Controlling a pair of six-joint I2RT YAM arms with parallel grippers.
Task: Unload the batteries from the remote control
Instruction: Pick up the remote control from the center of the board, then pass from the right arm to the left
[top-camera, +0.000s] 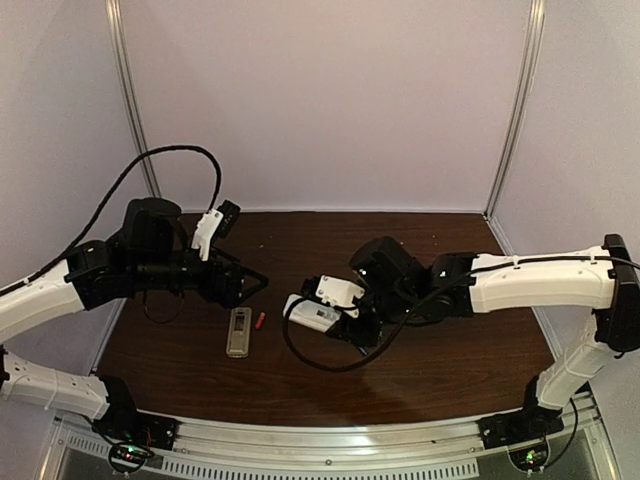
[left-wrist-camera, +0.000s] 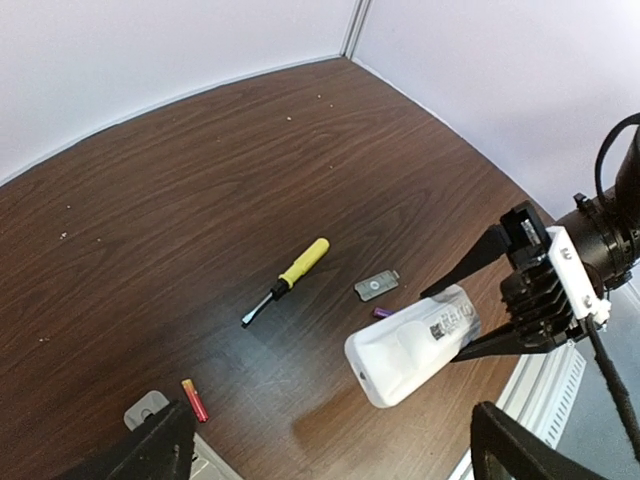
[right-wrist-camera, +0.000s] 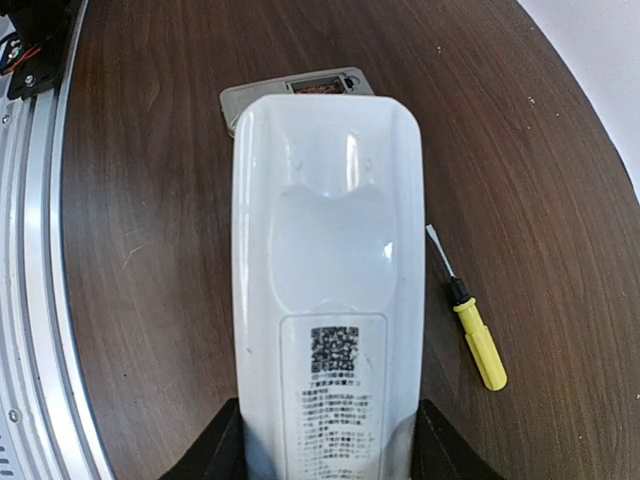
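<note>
White remote (left-wrist-camera: 405, 350): clamped in the right gripper (left-wrist-camera: 475, 310) above the table (top-camera: 450, 370), left gripper (top-camera: 255, 283) spread wide; red battery (left-wrist-camera: 194, 400) beside grey remote (top-camera: 238, 331), purple battery (left-wrist-camera: 382, 312) by cover plate (left-wrist-camera: 377, 287); unloading seemingly underway, next likely emptying its compartment.

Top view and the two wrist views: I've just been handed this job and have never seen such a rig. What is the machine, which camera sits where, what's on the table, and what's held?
You see two robot arms bolted at the near edge of the table, each ending in a two-finger gripper. The top view looks down from above and behind them. The other two pictures come from a camera on each wrist. The left gripper is open and empty. The right gripper holds a white remote. On the table lie a grey remote with a red battery beside it, a purple battery, a screwdriver and a small cover plate.
</note>
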